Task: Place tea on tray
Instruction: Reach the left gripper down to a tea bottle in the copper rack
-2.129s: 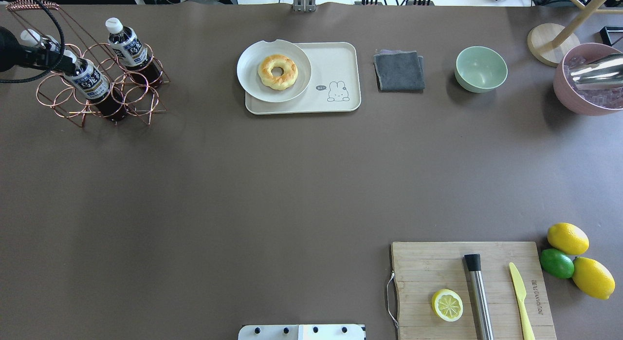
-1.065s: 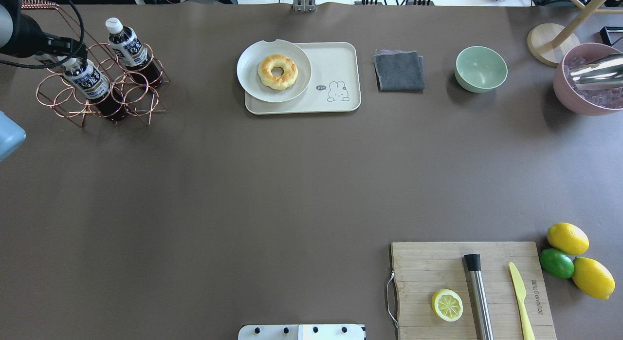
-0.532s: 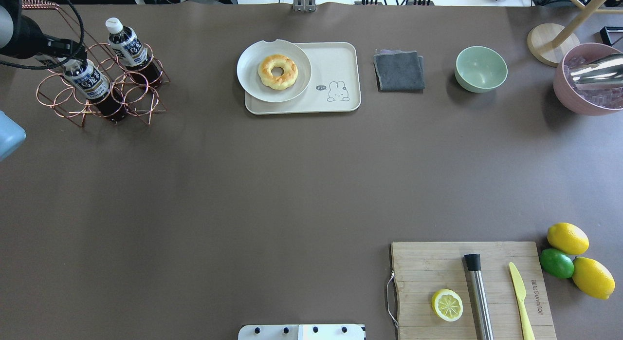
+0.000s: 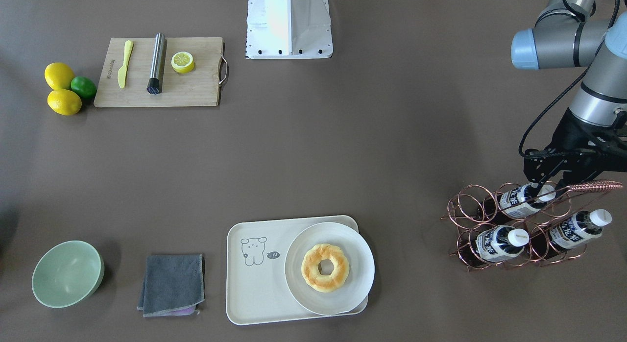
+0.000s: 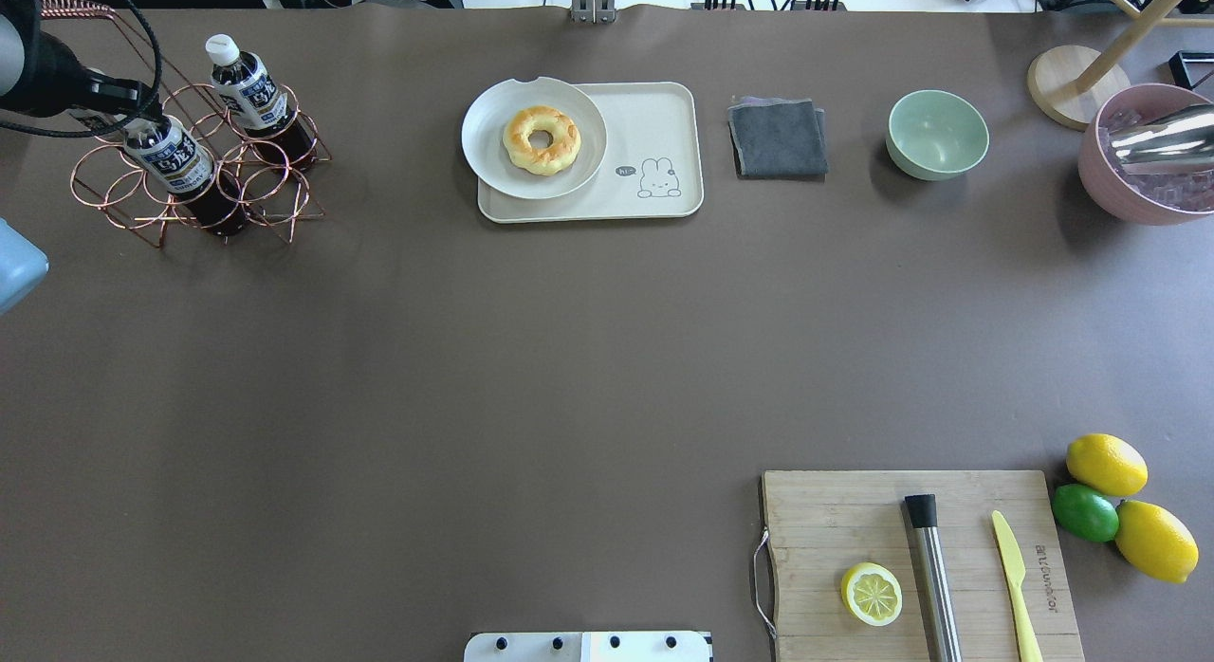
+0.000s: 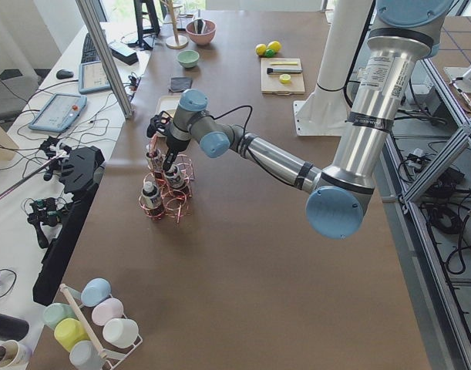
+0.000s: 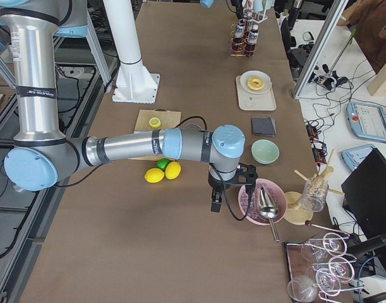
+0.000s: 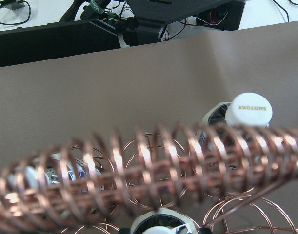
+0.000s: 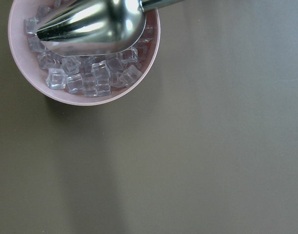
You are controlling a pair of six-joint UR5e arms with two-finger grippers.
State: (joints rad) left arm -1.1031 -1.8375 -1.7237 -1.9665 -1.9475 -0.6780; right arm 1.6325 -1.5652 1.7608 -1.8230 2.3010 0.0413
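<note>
Exterior front-facing | left tool at racked tea, grip unclear | plate on tray

We had dark brown tea with a white-and-navy label; shiny copper wire rack; cream tray with a line-drawn bear; mint bowl; grey cloth.

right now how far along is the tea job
Done: nothing; the tray carries only a plate with a doughnut. In hand: the left claw is at the cap of one tea bottle in the copper wire rack; grip unclear. Left: lift it out, carry it, set it on the tray's bare part.
</note>
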